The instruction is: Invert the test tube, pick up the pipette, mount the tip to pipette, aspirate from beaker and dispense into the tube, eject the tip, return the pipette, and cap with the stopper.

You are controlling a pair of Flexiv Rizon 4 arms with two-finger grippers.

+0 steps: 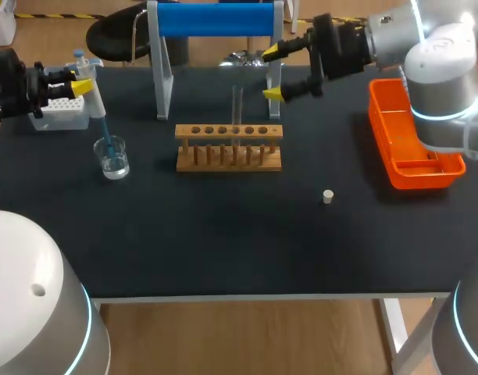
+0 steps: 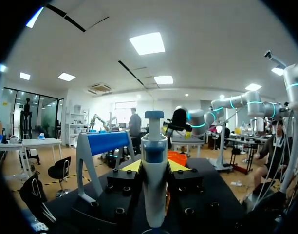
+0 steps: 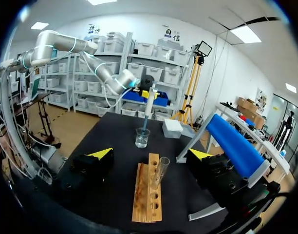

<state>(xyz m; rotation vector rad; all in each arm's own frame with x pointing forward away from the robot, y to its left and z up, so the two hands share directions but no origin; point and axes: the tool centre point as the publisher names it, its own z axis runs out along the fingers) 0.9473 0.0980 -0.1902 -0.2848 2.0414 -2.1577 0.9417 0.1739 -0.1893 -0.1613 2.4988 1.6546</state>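
Note:
My left gripper (image 1: 84, 82) is shut on the white and blue pipette (image 1: 92, 98) at the far left. The pipette's blue tip (image 1: 106, 139) dips into the glass beaker (image 1: 112, 158). In the left wrist view the pipette (image 2: 154, 180) stands upright between the yellow fingers (image 2: 132, 166). A clear test tube (image 1: 237, 109) stands mouth up in the wooden rack (image 1: 229, 148). My right gripper (image 1: 272, 73) hangs open behind the rack, just right of the tube. From the right wrist, the tube (image 3: 161, 171) and rack (image 3: 146, 195) lie ahead of the open gripper (image 3: 150, 154). A small pale stopper (image 1: 328, 196) lies right of the rack.
The blue-topped pipette stand (image 1: 215, 19) rises at the back centre, close behind my right gripper. A white tip box (image 1: 59, 113) sits under my left gripper. An orange tray (image 1: 411, 141) lies along the right side.

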